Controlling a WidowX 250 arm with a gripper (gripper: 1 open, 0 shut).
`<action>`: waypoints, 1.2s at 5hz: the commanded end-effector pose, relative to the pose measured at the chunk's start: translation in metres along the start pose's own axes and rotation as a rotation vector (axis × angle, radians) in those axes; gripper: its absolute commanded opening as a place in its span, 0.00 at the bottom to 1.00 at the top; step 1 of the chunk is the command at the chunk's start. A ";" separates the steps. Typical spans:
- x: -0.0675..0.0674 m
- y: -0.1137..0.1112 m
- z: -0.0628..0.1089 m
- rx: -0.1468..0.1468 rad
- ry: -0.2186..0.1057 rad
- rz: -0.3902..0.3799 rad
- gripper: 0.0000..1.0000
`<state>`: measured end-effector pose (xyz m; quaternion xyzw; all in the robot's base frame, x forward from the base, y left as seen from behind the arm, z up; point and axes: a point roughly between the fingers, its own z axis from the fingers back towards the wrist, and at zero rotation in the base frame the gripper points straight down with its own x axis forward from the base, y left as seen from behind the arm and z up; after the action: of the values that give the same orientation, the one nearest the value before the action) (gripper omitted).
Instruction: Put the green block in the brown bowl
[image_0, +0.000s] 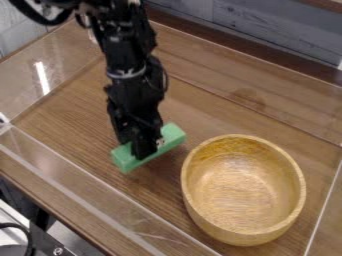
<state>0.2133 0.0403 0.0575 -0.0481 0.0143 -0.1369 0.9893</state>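
Observation:
The green block (166, 137) is a flat bright green bar lying just left of the brown bowl (247, 186). My gripper (140, 146) points straight down and is shut on the block's middle, its black fingers hiding the centre. The block looks slightly raised off the wood, with its near end (124, 157) sticking out toward the front. The bowl is round, light wood and has nothing in it. It stands at the lower right, a short gap from the block.
The wooden tabletop (254, 95) is fenced by clear plastic walls, with one running along the front left (74, 185). My black arm (123, 50) rises to the upper left.

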 end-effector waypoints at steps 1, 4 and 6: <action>0.010 0.009 0.043 0.045 -0.061 0.042 0.00; 0.015 0.062 0.118 0.126 -0.162 0.135 0.00; 0.032 0.019 0.097 0.128 -0.157 0.055 0.00</action>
<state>0.2519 0.0534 0.1396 -0.0055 -0.0496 -0.1148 0.9921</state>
